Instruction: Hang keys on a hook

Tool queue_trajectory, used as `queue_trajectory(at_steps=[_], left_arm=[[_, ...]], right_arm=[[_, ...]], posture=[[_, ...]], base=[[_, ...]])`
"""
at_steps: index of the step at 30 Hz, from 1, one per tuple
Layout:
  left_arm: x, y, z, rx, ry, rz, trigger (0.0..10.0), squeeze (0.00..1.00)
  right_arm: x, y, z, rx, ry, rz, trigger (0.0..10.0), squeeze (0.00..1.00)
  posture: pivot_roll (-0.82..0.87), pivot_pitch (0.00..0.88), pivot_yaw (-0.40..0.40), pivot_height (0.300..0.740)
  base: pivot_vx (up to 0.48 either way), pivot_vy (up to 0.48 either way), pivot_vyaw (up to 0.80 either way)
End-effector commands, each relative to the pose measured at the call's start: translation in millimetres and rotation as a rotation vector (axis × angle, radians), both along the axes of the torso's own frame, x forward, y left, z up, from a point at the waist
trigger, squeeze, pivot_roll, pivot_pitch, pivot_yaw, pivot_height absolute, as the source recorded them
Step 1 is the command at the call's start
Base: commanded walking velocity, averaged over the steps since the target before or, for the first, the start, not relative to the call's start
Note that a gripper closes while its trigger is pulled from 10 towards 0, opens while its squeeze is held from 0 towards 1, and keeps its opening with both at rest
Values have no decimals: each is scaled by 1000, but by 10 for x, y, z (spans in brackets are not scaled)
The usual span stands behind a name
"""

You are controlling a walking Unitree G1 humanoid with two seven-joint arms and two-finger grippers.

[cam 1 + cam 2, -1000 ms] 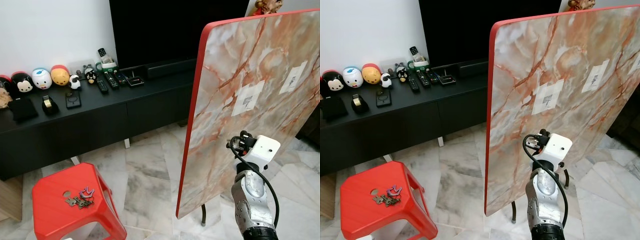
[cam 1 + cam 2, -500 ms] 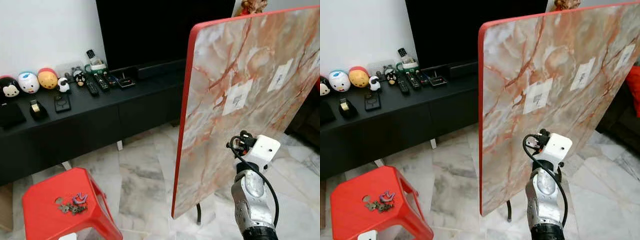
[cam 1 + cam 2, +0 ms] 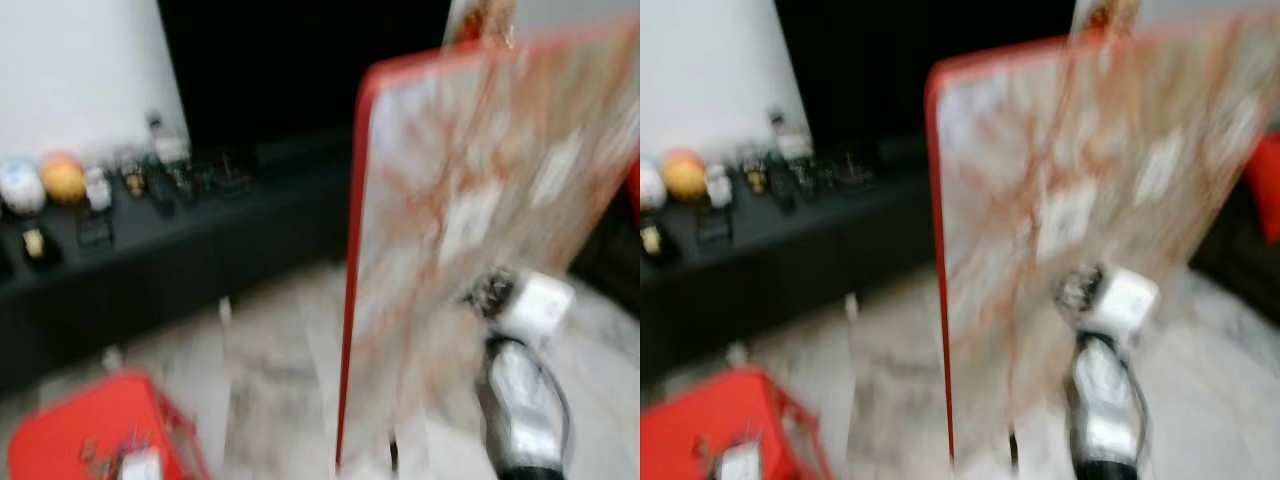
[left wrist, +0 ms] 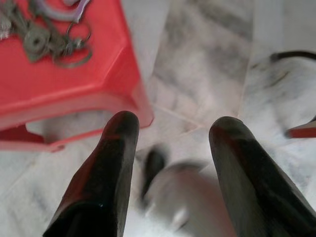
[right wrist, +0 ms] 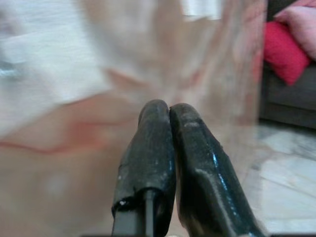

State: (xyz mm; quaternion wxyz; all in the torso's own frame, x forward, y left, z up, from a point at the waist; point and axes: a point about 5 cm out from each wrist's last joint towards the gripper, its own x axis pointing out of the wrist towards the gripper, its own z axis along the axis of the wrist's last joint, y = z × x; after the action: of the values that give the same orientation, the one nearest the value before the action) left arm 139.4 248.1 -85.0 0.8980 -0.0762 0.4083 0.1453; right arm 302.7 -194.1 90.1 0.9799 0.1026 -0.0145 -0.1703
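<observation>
The head views are blurred by motion. A bunch of keys (image 4: 47,37) with a purple tag lies on the red plastic stool (image 4: 84,84), low at my left (image 3: 80,440). My left gripper (image 4: 175,123) hangs open above the floor just beyond the stool's edge, a short way from the keys. A tall marble-patterned board with a red rim (image 3: 480,200) stands upright ahead. It carries three white patches (image 3: 465,225) whose hooks I cannot make out. My right gripper (image 5: 169,111) is shut on nothing, close in front of the board. The right arm (image 3: 520,400) is raised before the board.
A long black TV console (image 3: 180,230) runs along the back wall with toys and remotes (image 3: 60,180) on top, under a dark screen. A red cushion (image 5: 286,52) lies on a dark sofa to the right. Marble floor (image 4: 212,64) spreads between stool and board.
The whole picture has slid left and gone blurry, so the camera is turning. The stool now sits lower at the left edge. The right arm has risen a little.
</observation>
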Motion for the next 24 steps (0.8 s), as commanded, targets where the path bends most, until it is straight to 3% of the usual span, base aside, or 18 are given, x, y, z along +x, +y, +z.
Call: queue_trajectory(at_steps=[1, 8, 10, 18, 22, 24], left_arm=[[-193, 101, -40, 11, 52, 27, 10000, 0], [-200, 149, -31, 13, 63, 31, 10000, 0], [-210, 164, -29, 12, 64, 34, 10000, 0], [-218, 181, -27, 11, 65, 39, 10000, 0], [-195, 137, -36, 5, 67, 34, 10000, 0], [-192, 131, -37, 4, 66, 34, 10000, 0]], right_arm=[[19, 138, 26, 5, -16, 41, 10000, 0], [6, 202, 29, 3, -17, 59, 10000, 0], [-29, 274, 107, -84, -47, 90, 10000, 0], [-153, 401, 354, -201, -132, 127, 10000, 0], [-183, 393, 491, -336, -180, 120, 10000, 0], [-185, 389, 493, -337, -181, 116, 10000, 0]], posture=[[21, 0, -63, 740], [19, 0, -62, 740], [23, 0, -64, 740], [10, 0, -62, 740], [7, 0, -65, 740], [7, 0, -65, 740]], base=[[0, 0, 0], [0, 0, 0], [0, 0, 0], [0, 0, 0], [0, 0, 0], [0, 0, 0]])
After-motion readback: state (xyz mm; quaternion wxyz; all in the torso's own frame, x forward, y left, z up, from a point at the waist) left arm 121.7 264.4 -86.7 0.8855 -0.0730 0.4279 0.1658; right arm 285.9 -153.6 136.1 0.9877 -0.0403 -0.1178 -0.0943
